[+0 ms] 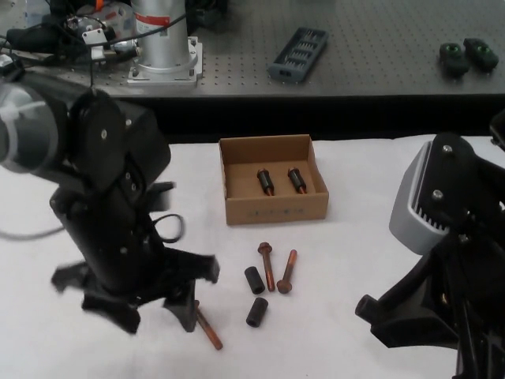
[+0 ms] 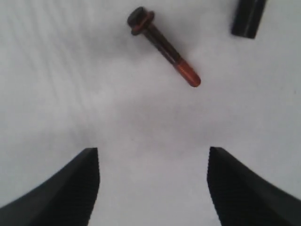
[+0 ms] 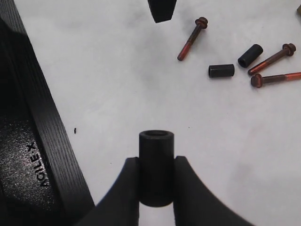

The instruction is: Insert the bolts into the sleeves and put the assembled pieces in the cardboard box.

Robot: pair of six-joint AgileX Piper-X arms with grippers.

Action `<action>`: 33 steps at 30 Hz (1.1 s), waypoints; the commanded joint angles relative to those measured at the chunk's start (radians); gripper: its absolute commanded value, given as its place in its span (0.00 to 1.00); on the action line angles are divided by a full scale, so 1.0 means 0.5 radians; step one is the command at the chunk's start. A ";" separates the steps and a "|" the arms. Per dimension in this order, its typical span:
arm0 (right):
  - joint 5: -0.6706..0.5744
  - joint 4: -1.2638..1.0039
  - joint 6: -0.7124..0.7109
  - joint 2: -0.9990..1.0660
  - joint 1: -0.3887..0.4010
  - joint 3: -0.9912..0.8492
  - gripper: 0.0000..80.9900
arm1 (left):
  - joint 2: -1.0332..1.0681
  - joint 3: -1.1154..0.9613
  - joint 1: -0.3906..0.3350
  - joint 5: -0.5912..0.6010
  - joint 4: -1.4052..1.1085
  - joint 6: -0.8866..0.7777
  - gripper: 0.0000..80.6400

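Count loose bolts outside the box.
3. One bolt and a second bolt lie side by side before the cardboard box; a third bolt lies by the left gripper. Arms may hide more.

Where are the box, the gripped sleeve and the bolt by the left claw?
box point(image 1: 276, 209), high view, front wall.
gripped sleeve point(image 3: 156, 160), right wrist view, side wall.
bolt point(image 2: 164, 47), left wrist view, shank.
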 commanded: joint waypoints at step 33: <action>-0.032 0.036 -0.005 -0.016 0.000 -0.008 0.03 | 0.238 0.294 -0.270 -0.486 -0.970 -1.576 0.47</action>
